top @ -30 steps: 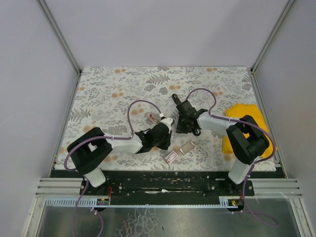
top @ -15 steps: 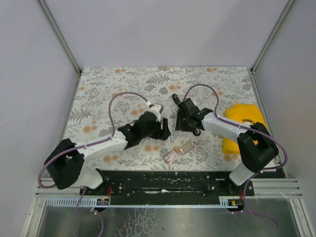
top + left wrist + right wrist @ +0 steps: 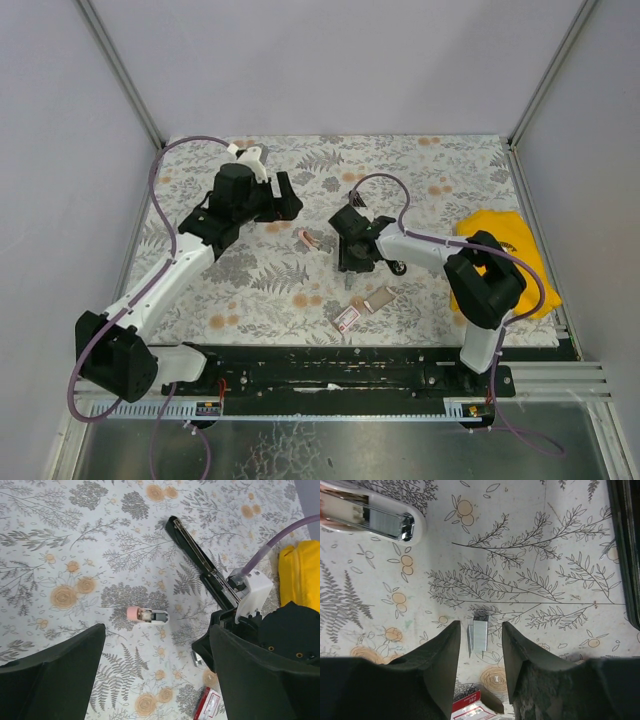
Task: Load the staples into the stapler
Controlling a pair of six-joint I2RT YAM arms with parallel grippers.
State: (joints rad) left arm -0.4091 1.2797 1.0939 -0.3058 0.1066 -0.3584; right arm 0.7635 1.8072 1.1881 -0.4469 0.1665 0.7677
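Black left gripper [image 3: 157, 630]: fingers spread wide with nothing between them; hangs high over the mat [image 3: 75, 530], at upper left of the overhead view.
Left arm pose: stretched long from its base at lower left, wrist turned toward frame centre.
Pink-and-white item [image 3: 147, 615]: lies alone on the mat, left of centre; its kind cannot be told.
Stapler [image 3: 200, 560]: on the mat at centre, running diagonally. One long narrow arm appears laid open. Its middle is hidden under the right wrist.
Right gripper [image 3: 479, 626]: low over the mat, fingers part-way apart. They straddle the staples [image 3: 480, 636], which lie flat between them, and no contact is seen.
Right arm pose: elbow folded at right of frame, forearm reaching left to centre.
Box [image 3: 345, 318]: red-and-white, below centre, near the staples.
Cloth [image 3: 500, 245]: yellow, right edge, well apart from the work.
Step in hand: judged to be pick-up of the staple strip; stapler not yet loaded.
Next move: calls for a final descent and a square pinch on the strip's sides. The strip is thin and flat, so a slip is likely if the pinch is off-centre.
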